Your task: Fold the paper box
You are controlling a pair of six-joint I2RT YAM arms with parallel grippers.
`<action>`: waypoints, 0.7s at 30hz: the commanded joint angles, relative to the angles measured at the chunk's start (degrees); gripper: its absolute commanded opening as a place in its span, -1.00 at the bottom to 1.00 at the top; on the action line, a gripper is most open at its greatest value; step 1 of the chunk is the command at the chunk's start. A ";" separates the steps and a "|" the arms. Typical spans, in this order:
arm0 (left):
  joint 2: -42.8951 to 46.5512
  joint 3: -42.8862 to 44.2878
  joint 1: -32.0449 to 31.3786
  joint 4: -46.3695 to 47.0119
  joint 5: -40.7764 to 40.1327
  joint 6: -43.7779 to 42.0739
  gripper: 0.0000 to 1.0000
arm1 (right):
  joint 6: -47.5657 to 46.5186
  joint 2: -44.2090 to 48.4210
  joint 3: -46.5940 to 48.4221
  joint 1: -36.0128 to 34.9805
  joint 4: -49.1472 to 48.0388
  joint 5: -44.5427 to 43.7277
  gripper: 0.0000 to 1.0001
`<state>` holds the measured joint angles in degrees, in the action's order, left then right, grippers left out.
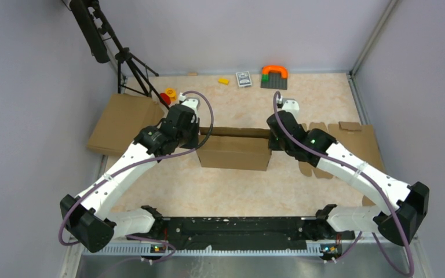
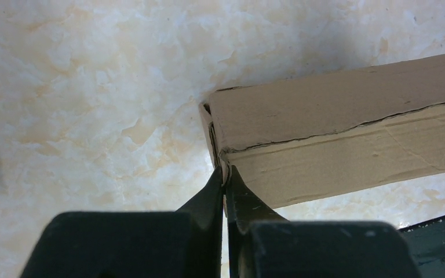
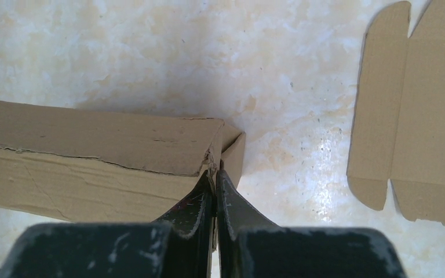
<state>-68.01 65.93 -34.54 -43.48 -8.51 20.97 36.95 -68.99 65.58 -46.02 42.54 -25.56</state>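
paper box: shallow brown cardboard box, already folded up into shape. It is held up above mid-table with its long side toward the arm bases, spanning the gap between the two wrists. The near wall faces the overhead camera, and a darker strip runs along the far top edge.

left fingers: at the box's left end. In the left wrist view they are pressed together, tips pinching the thin cardboard edge at the box's near end corner. A ragged seam runs along the box's long face. The left arm reaches inward from the left base.

right fingers: at the box's right end. In the right wrist view they are together, clamped on the cardboard edge at that end corner. A small end flap stands slightly out from the wall there. The right arm reaches inward from the right base.

Around:
- A flat cardboard blank with notched tabs lies right of the box, partly under the right arm and apart from the box. The right wrist view shows it flat on the table.
- Flat cardboard sheets lie at the left table edge.
- A black tripod stands in the far-left corner.
- By the far wall are an orange arch on a grey plate, a small card pack and a yellow piece.
- Red and yellow toys sit near the tripod foot.
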 commanded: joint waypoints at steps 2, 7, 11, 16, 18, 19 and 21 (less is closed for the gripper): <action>-0.44 -0.99 -0.18 1.27 0.68 0.99 -1.00 | 1.83 1.93 -1.98 -2.34 -2.62 -3.60 -1.00; -0.62 -1.16 -0.28 1.71 0.78 1.09 -1.00 | 2.19 2.59 -4.25 -4.04 -4.61 -6.56 -1.00; -1.15 -1.09 -0.26 1.87 0.86 1.18 -1.00 | 1.84 4.00 -6.46 -4.08 -7.11 -7.56 -1.00; -1.24 -1.00 -0.28 1.91 0.78 1.24 -1.00 | 2.11 4.68 -6.92 -4.08 -6.69 -8.92 -1.00; -1.31 -1.09 -0.26 2.04 0.86 1.31 -1.00 | 2.79 5.49 -8.73 -4.08 -8.11 -9.11 -1.00; -1.33 -1.14 -0.26 2.01 0.94 1.35 -1.00 | 2.93 6.30 -10.39 -4.12 -9.35 -9.36 -1.00; -1.58 -1.16 -0.31 2.08 0.95 1.35 -1.00 | 2.96 7.26 -12.69 -4.08 -11.76 -9.49 -1.00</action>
<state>-68.58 65.82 -34.54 -42.09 -8.58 21.19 38.59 -64.29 56.97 -49.41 33.50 -33.82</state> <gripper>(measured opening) 0.003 0.007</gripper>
